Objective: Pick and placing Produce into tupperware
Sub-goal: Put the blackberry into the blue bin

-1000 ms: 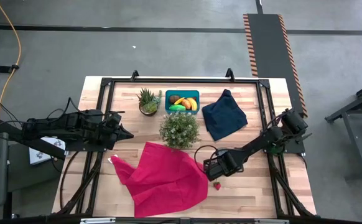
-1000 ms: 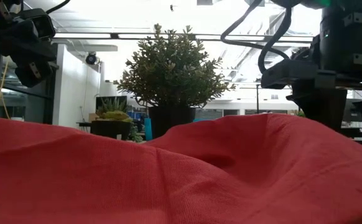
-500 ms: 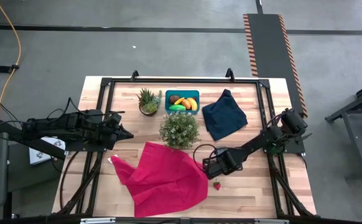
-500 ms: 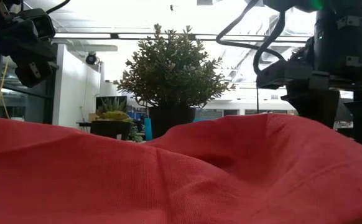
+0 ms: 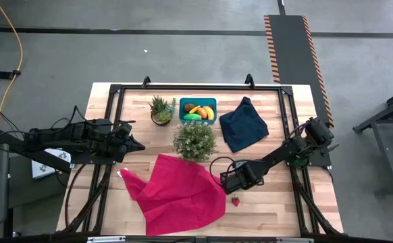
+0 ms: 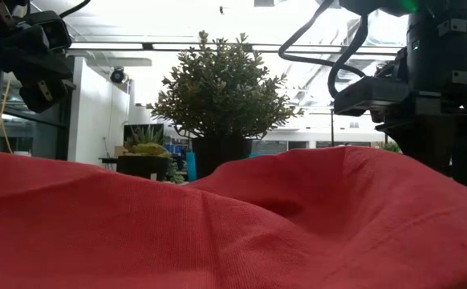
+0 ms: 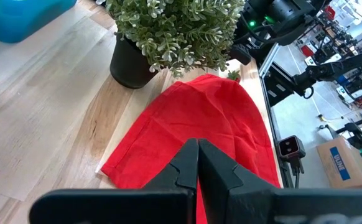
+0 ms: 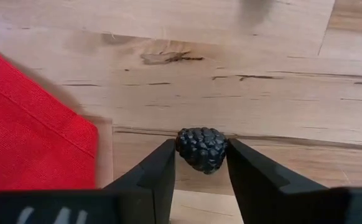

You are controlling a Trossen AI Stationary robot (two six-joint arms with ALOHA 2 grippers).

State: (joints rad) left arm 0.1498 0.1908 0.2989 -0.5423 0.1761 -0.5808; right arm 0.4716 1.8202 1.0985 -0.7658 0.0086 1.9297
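Several produce pcs (image 5: 200, 111) in teal tupperware (image 5: 198, 101); R gripper (image 8: 201, 163) pinches blackberry (image 8: 201, 149).

— Was there any writing to read on the table or the arms?
— None that could be made out.
— What about the room behind?
— A brown cardboard box (image 7: 348, 163) carried a blue label that read ULINE. A small device (image 7: 289, 147) on the frame showed a red mark, not legible.
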